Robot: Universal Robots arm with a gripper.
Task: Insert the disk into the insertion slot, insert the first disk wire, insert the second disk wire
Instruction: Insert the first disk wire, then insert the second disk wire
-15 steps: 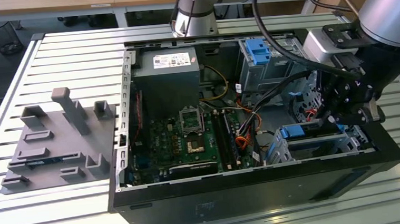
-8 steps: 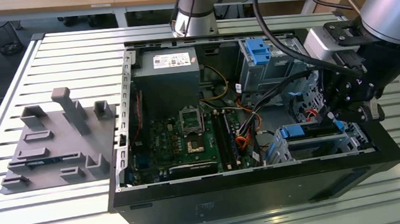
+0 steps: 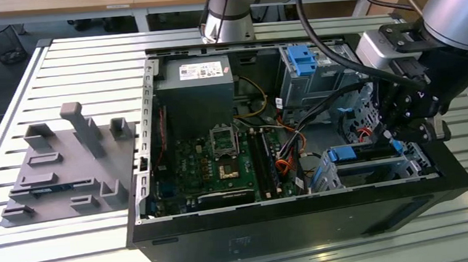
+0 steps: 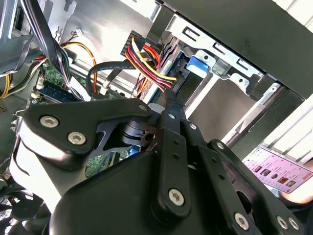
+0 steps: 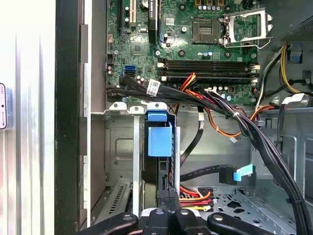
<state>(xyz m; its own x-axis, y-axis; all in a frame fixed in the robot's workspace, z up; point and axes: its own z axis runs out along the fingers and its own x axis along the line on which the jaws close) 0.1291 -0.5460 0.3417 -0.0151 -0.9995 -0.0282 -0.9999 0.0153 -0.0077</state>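
Black gripper (image 5: 168, 208) linkage sits closest to the lens in both wrist views. The fingers are drawn together on the plug (image 4: 173, 87) of the red-yellow-black power wire.

- Disk (image 5: 160, 139): seated in the slot (image 5: 120, 147), blue carrier tab facing out. Insertion step looks done.
- Exterior view: slot (image 3: 385, 171) at about 4 o'clock of the open computer case (image 3: 307, 225), with the disk (image 3: 355, 154) inside it and the gripper (image 3: 416, 135) hanging right over it.
- Key relation: taking the fingers' pointing line as 12 o'clock, the disk's connector edge lies dead ahead, just beside the plug. The disk's long axis runs crosswise to that line, toward the motherboard (image 5: 195, 49). Judged: the plug is lined up with the disk's port. Whether it is already pushed home, I cannot tell.
- Second wire: black data cable with blue-tabbed end (image 5: 234, 174) lies loose on the case floor at about 2 o'clock of the fingers, apart from the disk and not plugged in.
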